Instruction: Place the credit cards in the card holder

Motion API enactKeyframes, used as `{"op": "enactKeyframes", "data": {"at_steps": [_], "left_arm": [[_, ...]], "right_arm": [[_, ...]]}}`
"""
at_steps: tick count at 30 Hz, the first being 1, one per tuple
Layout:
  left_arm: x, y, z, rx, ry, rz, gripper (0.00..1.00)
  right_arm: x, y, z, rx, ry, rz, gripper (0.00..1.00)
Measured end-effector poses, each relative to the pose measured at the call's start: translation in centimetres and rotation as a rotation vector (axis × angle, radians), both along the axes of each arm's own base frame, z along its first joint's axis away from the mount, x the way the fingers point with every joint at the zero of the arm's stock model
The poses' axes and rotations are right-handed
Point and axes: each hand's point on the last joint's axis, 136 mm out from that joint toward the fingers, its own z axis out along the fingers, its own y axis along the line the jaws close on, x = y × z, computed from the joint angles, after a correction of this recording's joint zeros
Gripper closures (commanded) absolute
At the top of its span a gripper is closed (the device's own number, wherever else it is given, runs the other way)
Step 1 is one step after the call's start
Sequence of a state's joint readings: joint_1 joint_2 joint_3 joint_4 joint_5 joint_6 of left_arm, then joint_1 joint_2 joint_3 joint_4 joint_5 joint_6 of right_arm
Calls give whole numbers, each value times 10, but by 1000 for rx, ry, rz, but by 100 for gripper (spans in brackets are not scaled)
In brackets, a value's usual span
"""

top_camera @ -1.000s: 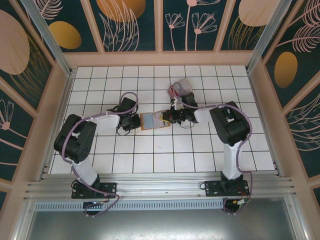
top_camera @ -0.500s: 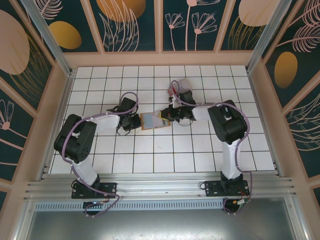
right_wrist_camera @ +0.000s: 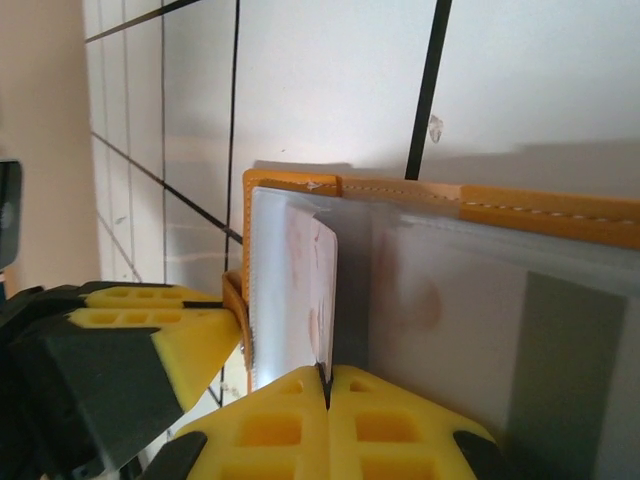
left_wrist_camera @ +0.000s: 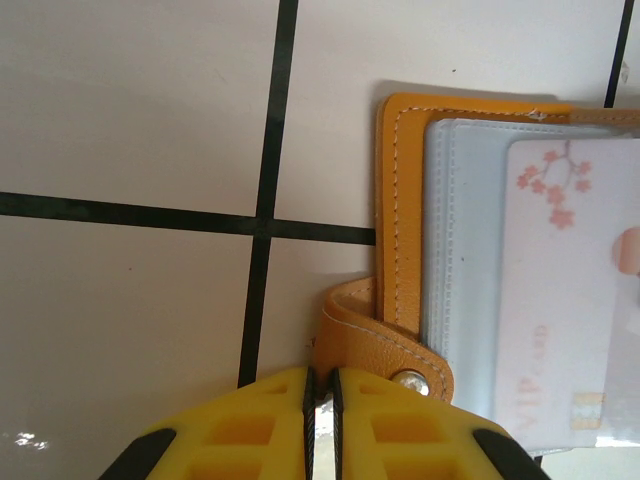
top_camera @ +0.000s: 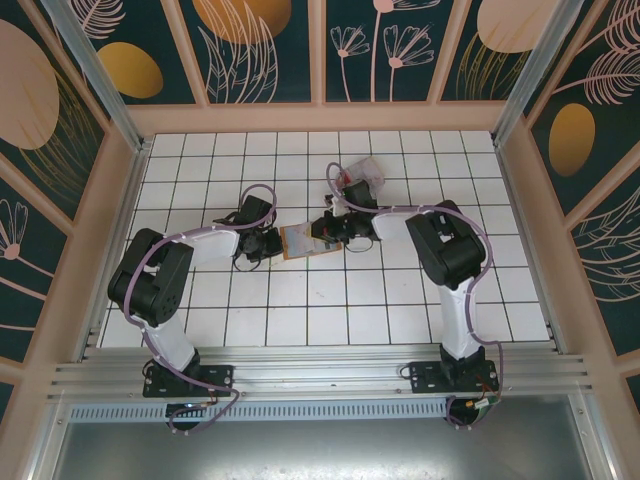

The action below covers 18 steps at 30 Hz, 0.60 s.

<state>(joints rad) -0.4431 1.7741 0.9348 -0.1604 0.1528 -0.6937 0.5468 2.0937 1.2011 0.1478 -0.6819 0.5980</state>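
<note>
In the middle of the top view, the card holder is being held down on the table so it is not sliding; its strap is being pinched by the left gripper. A whitish credit card is being pinched by the right gripper, likely for pushing into a clear pocket.

Tiled table bears card holder, clear box
</note>
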Motion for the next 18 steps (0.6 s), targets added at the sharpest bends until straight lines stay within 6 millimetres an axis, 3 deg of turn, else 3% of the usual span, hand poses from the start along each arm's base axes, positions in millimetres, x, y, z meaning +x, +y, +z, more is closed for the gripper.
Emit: {"op": "enactKeyframes", "data": {"at_steps": [8,12,18], "left_arm": [[0,0,-1,-12,3,10,85],[0,0,0,-23,3,15,83],[1,-4,5,-49,-3,18,62]], "right_arm": [[1,15,-2,-95,-69,-24,100],[3,16,-2,-116,-79,-35,94],[3,14,-2,-139,-97,-30,80]]}}
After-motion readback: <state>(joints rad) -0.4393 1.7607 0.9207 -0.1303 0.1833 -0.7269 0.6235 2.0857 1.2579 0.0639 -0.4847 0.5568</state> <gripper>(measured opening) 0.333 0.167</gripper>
